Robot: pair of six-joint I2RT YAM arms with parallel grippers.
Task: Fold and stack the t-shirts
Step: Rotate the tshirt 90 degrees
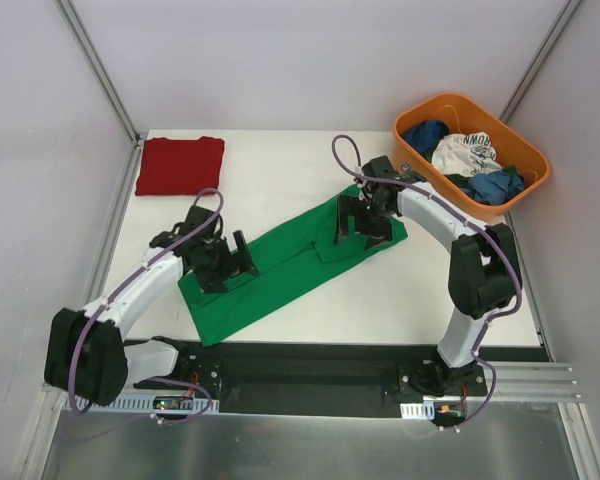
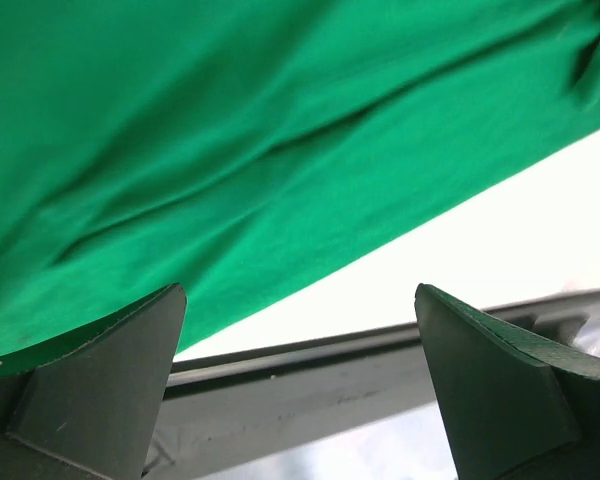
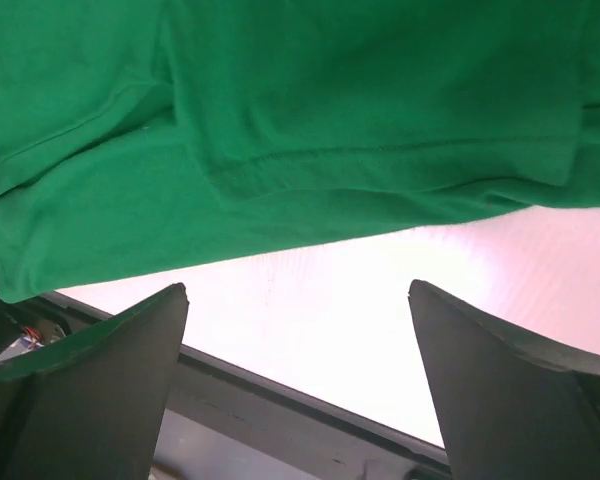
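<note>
White table (image 1: 280, 165) carries the green shirt (image 1: 280, 275) spread left of the orange basket (image 1: 467, 98), the red shirt (image 1: 179, 165) folded farther left. Folding green seems in hand: left claw (image 1: 225, 262) and right claw (image 1: 360, 222) hang released over it; next, pinch its edge.

matt green cloth shirt (image 1: 280, 270); glossy orange plastic basket (image 1: 525, 150).
</note>
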